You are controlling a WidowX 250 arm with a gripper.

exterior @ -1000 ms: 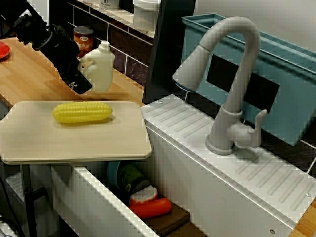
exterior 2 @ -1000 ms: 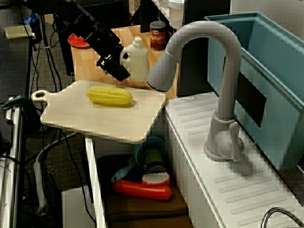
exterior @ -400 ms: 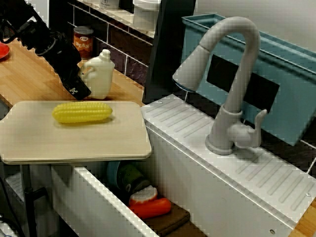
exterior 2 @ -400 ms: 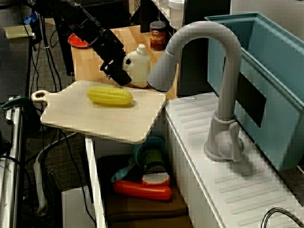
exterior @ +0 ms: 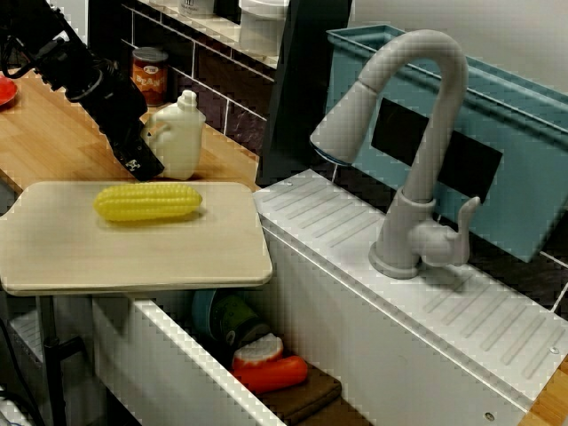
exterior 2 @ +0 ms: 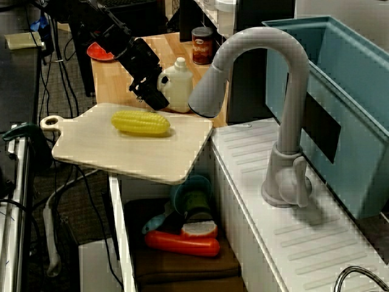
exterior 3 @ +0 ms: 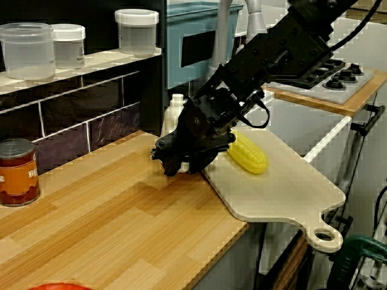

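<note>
In the view across the sink, the gripper [exterior: 144, 158] sits low over the counter [exterior: 44, 142], against the handle side of the bottle [exterior: 185, 133]. The bottle stands upright at the gripper's 3 o'clock. One finger overlaps the handle, but I cannot tell whether the pincer pinches it or is spread. In the counter-side view the gripper hides the bottle's base. The corn [exterior: 148, 201] lies on the board [exterior: 177, 253], at the bottle's 6 o'clock. A can [exterior: 149, 75] stands at the bottle's 11 o'clock. The faucet [exterior: 417, 160] is well apart at 3 o'clock.
</note>
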